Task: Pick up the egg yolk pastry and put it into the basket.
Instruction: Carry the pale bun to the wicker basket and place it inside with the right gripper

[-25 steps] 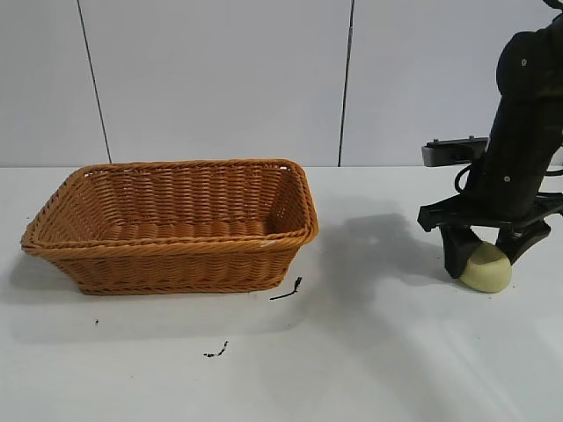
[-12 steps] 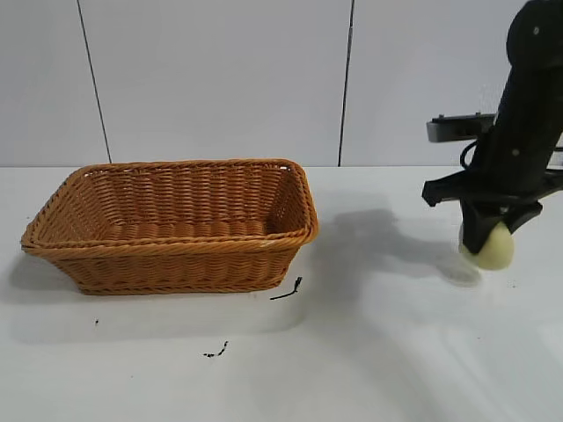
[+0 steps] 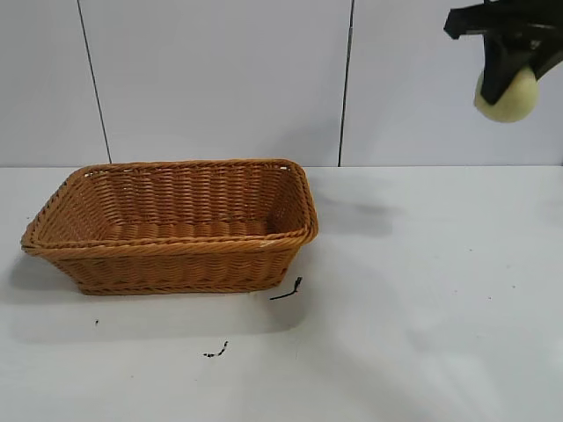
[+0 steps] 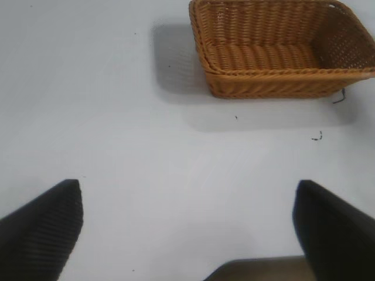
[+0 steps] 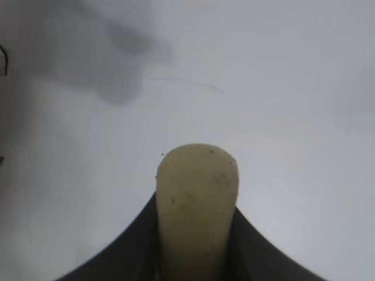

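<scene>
So far the pick-up half of the job looks done; the right gripper (image 3: 508, 81) is high above the worktop (image 3: 422, 299) at the exterior view's upper right, and its jaws are closed on the egg yolk pastry (image 3: 508, 95), which hangs well clear of the surface; the right wrist view shows the same pale lump (image 5: 197, 205) pinched between the two dark fingers, with only bare worktop below it and a soft shadow off to one side; the pastry seems squeezed into a tall narrow shape there, so the hold appears firm rather than marginal.

What is left, by my reckoning, is the whole carry and the release; the basket (image 3: 53, 230) sits on the worktop toward the left, well apart from the held pastry, and nothing lies inside it that I can see; the arm would need to travel across toward the left arm's side, come over the braided rim, and let go above the woven floor.

The left gripper (image 4: 187, 234) is parked away from the action, its jaws spread wide and holding nothing; its wrist view looks across open worktop at the basket (image 4: 281, 88); a few small dark scraps (image 3: 287, 290) lie on the worktop in front of the basket and play no part.
</scene>
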{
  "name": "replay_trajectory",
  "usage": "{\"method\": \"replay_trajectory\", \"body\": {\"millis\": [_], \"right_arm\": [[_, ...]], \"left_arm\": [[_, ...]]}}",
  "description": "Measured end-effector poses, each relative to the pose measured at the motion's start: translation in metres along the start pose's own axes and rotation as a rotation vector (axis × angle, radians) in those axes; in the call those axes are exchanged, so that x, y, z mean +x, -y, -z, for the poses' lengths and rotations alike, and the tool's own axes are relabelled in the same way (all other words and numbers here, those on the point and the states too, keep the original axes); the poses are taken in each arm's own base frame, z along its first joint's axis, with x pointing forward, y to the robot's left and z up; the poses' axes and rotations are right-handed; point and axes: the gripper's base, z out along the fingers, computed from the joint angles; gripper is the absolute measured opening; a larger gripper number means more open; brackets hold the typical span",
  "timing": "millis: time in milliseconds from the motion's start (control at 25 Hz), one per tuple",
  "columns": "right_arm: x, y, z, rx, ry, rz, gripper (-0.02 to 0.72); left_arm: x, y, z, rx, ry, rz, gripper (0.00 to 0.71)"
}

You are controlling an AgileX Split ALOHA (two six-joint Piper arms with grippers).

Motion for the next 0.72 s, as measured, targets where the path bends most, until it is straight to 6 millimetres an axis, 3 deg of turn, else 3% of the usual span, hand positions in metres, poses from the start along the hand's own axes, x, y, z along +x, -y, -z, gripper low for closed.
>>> {"method": "replay_trajectory", "body": {"millis": [160, 280, 480, 720], "right_arm": [[-0.006, -0.002, 0.01, -0.008, 0.024, -0.001, 0.151], [-0.008, -0.016, 0.015, -0.031, 0.04, 0.024, 0.151], [-0.012, -0.074, 0.026, -0.101, 0.11, 0.147, 0.151], [-0.003, -0.166, 0.024, -0.202, 0.169, 0.337, 0.151]], "left_arm": [[0.0, 0.0, 0.0, 0.0, 0.0, 0.0, 0.695], [0.0, 0.0, 0.0, 0.0, 0.0, 0.0, 0.695], [0.0, 0.0, 0.0, 0.0, 0.0, 0.0, 0.695], [0.0, 0.0, 0.0, 0.0, 0.0, 0.0, 0.695]]}}
